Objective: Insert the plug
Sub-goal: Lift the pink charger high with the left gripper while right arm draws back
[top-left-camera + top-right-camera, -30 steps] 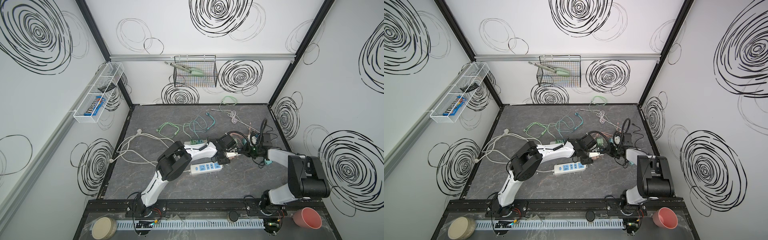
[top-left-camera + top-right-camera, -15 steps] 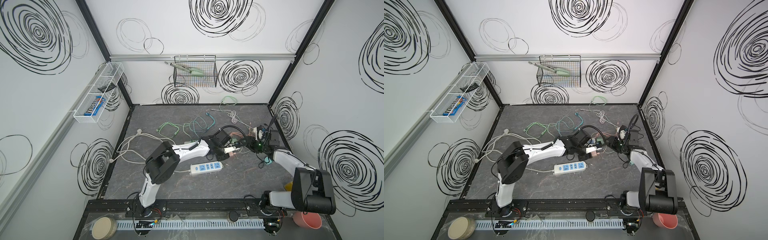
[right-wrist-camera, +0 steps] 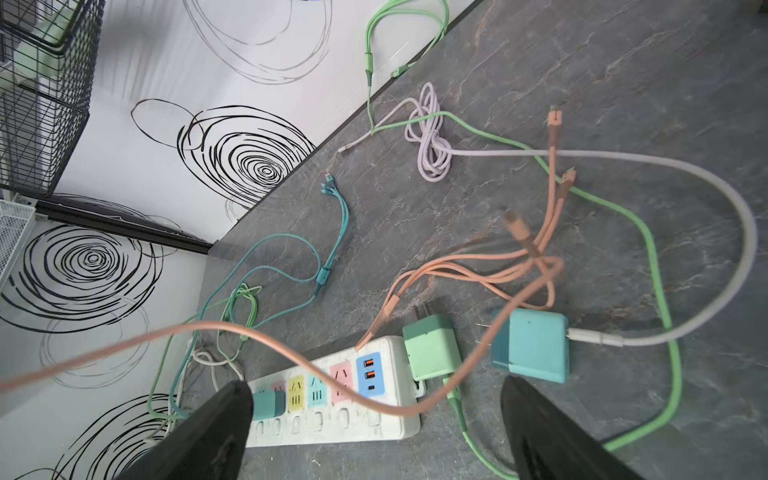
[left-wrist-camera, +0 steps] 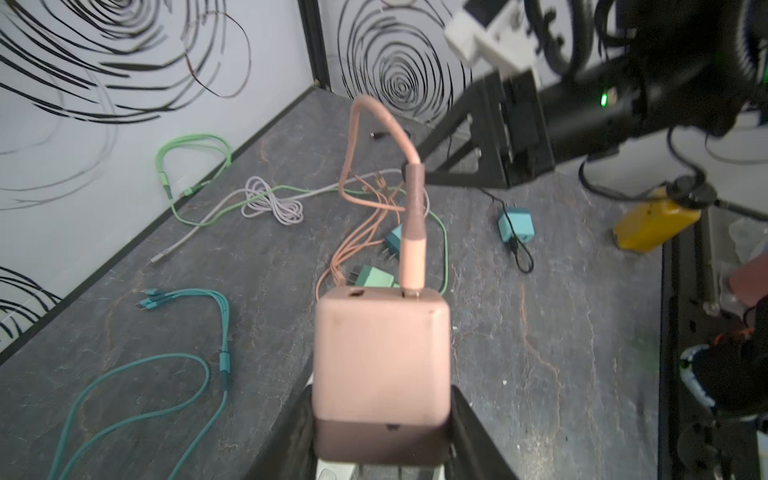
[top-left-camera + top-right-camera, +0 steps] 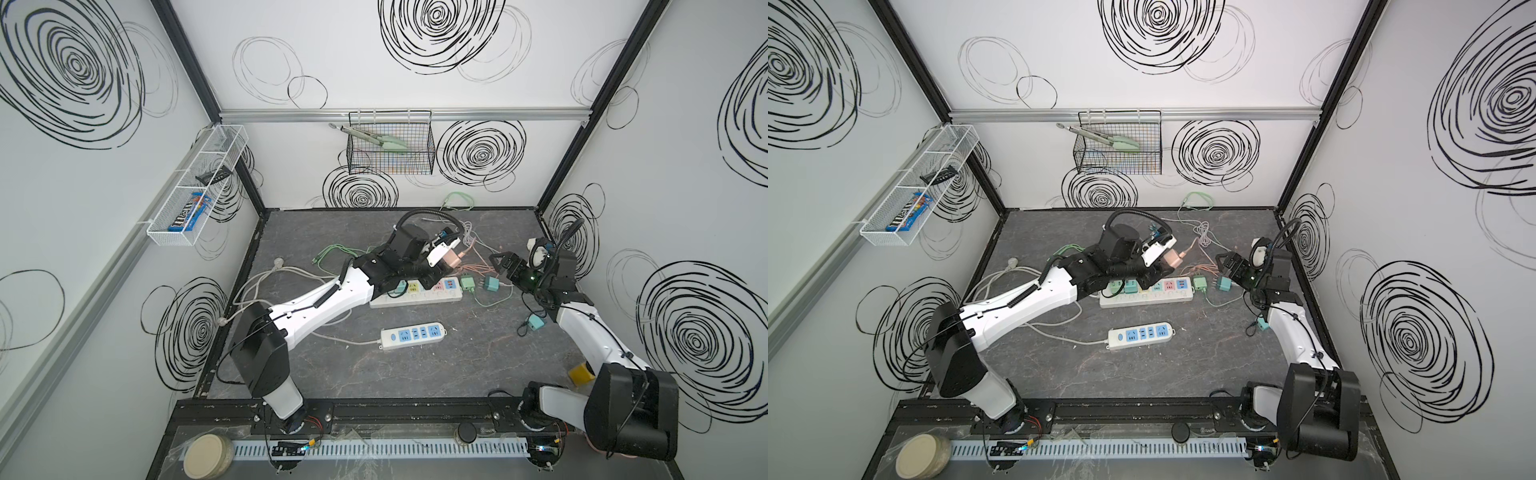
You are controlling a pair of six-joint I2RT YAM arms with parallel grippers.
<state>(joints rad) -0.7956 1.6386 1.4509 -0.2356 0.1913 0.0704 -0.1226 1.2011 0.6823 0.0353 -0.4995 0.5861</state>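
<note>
My left claw [image 4: 380, 432] pinches the pink plug [image 4: 380, 353] between its fingers, raised at 12 o'clock of the white power strip [image 5: 432, 296]. The plug's long axis runs along my fingers, cable [image 4: 413, 232] end outward and prongs hidden. My right claw [image 3: 374, 407], at 3 o'clock of the plug, is spread wide, holding nothing.

Long power strip [image 5: 415, 298] behind short power strip [image 5: 411, 336] — adapter [image 5: 468, 283] just right of long one, second adapter [image 5: 492, 284] beyond.

Two strips: the multicoloured power strip [image 5: 415, 299] and the blue-socket power strip [image 5: 413, 334]. Five chargers: pink charger [image 4: 380, 357], green charger [image 3: 432, 347], three teal chargers [image 3: 532, 347].
</note>
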